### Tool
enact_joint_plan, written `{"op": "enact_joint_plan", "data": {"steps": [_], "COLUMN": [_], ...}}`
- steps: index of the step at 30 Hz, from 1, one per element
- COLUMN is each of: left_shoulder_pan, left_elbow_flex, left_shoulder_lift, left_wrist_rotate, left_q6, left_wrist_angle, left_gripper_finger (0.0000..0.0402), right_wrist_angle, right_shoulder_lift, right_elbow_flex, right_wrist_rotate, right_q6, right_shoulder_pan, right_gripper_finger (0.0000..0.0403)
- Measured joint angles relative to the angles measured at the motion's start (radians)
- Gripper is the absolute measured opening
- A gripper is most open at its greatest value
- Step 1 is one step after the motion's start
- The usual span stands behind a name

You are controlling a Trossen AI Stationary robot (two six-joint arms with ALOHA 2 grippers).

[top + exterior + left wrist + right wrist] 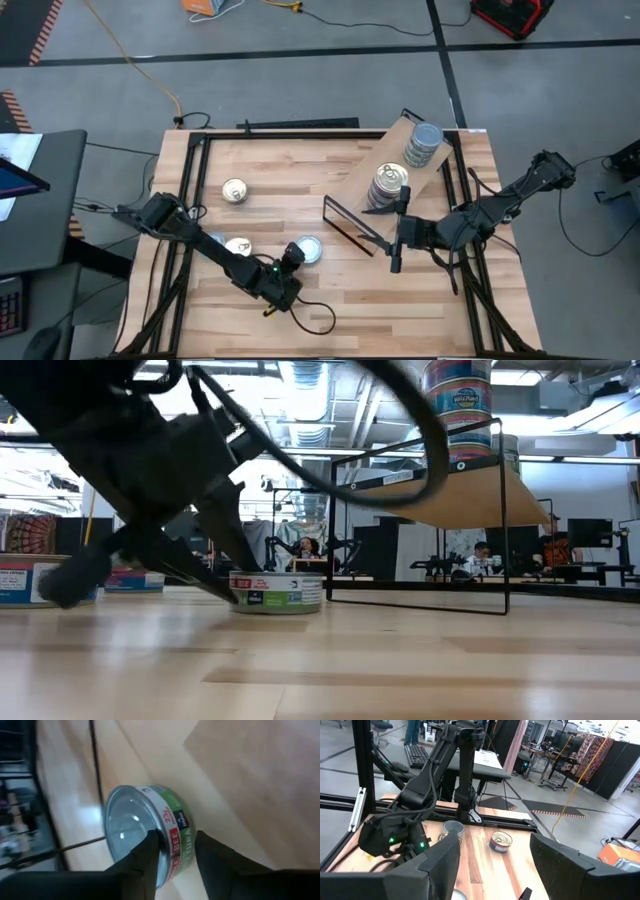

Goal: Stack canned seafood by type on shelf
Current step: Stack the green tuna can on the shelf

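Blue-lidded tin (145, 832) between narrowly parted fingers of left pincer (177, 851).

A robotics lab or workshop: concrete floor (300, 45) with cables, desks with a keyboard (422, 755), exposed ceiling ducts (330, 405).

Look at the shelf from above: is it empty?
No, two stacks of tins stand on the shelf: the gold-lidded stack and the blue-lidded stack.
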Motion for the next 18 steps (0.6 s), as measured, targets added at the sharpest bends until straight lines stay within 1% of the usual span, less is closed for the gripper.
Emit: {"op": "enact_joint_plan", "data": {"steps": [3,7,8,13,18], "left_shoulder_pan": [-0.004,-0.004,-0.004,-0.007,-0.008], "left_elbow_flex": [0.000,0.001,0.001,0.002,-0.002], "left_shoulder_lift": [0.015,0.014,0.014,0.002,-0.049], "left_wrist_rotate": [-0.035,-0.036,-0.032,-0.018,0.037], "left_q6": [-0.009,-0.066,-0.078,-0.132,-0.189], "left_wrist_angle": [0.010,0.015,0.015,0.006,-0.022], "left_gripper_finger": [0.0079,0.0018,0.0010,0.0005,0.0001], "right_wrist_angle": [-0.006,-0.006,-0.006,-0.006,-0.004], "right_shoulder_lift": [0.000,0.000,0.000,0.000,0.000], "right_elbow_flex": [0.000,0.000,0.000,0.000,0.000], "right_wrist_rotate": [0.000,0.000,0.000,0.000,0.000], "right_q6": [0.013,0.020,0.021,0.030,0.031], "right_shoulder_pan": [0.000,0.000,0.000,0.000,0.000], "right_gripper_finger": [0.0272,0.0272,0.0272,0.0272,0.0272]}}
